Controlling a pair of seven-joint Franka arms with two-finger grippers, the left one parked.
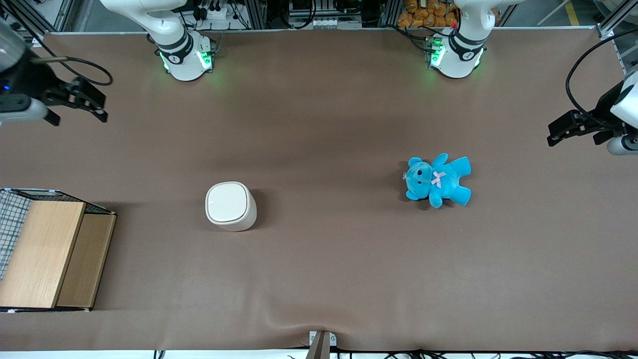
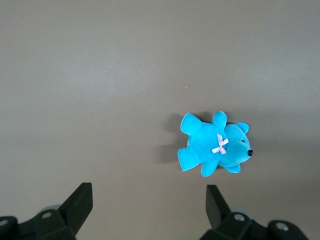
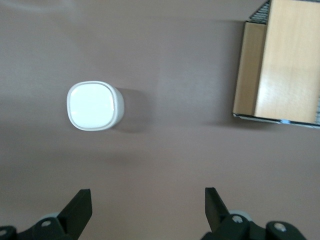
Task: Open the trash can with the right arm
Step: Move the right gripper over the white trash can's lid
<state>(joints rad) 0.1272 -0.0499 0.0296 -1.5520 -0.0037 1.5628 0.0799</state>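
The trash can (image 1: 231,206) is a small cream-white bin standing upright on the brown table, its flat lid closed. It also shows in the right wrist view (image 3: 95,106), seen from above. My right gripper (image 1: 99,107) hangs high above the table at the working arm's end, farther from the front camera than the bin and well apart from it. In the right wrist view the gripper (image 3: 147,192) is open and empty, with only bare table between its black fingers (image 3: 80,207).
A wooden box with wire mesh (image 1: 50,254) (image 3: 285,65) stands at the working arm's end, nearer the front camera than the gripper. A blue teddy (image 1: 438,180) (image 2: 215,147) lies toward the parked arm's end. The table's front edge (image 1: 319,349) has a small bracket.
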